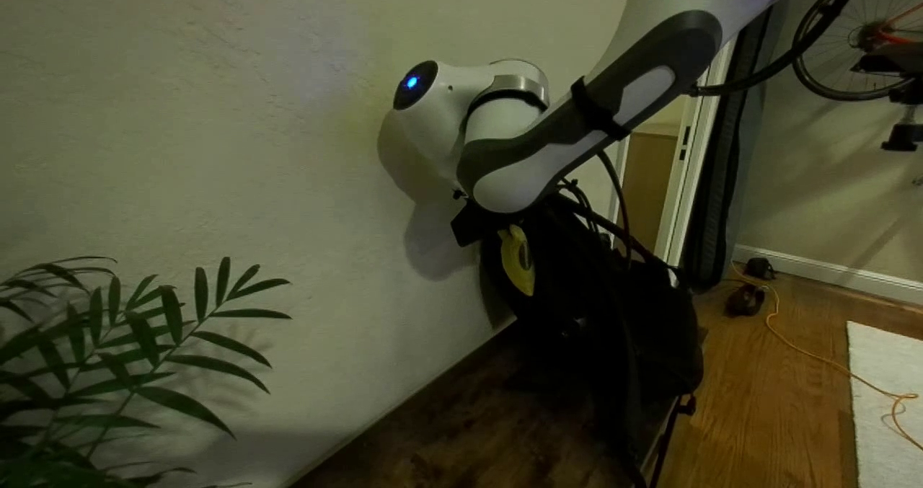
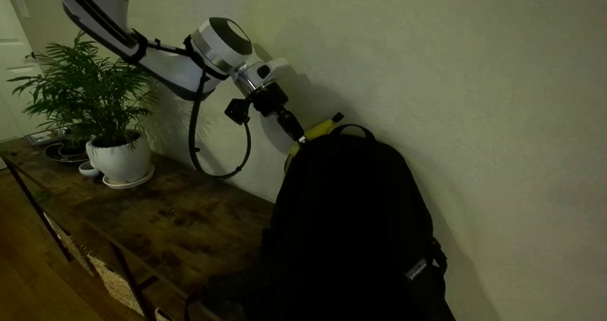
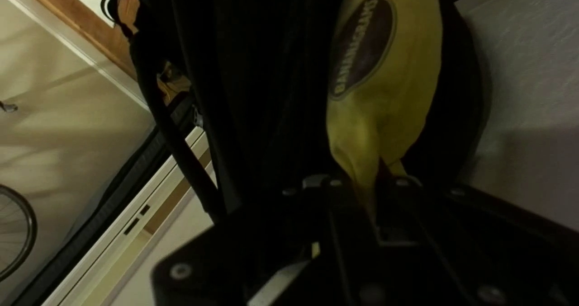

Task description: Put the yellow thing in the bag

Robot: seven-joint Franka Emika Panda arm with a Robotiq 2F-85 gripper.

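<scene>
Light was dim; in an exterior view the bag [image 2: 351, 226] showed little detail, its shadow [image 2: 464, 292] at three o'clock.

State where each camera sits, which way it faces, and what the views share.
An exterior view: by the plant, looking along the wall at the bag; arm enters top right.
An exterior view: on the bag's opposite side, facing toward the plant over the table; arm and gripper enter top left.
Wrist view: on the arm, facing past the gripper to the yellow pouch.
All share bag, wall and yellow pouch.
</scene>
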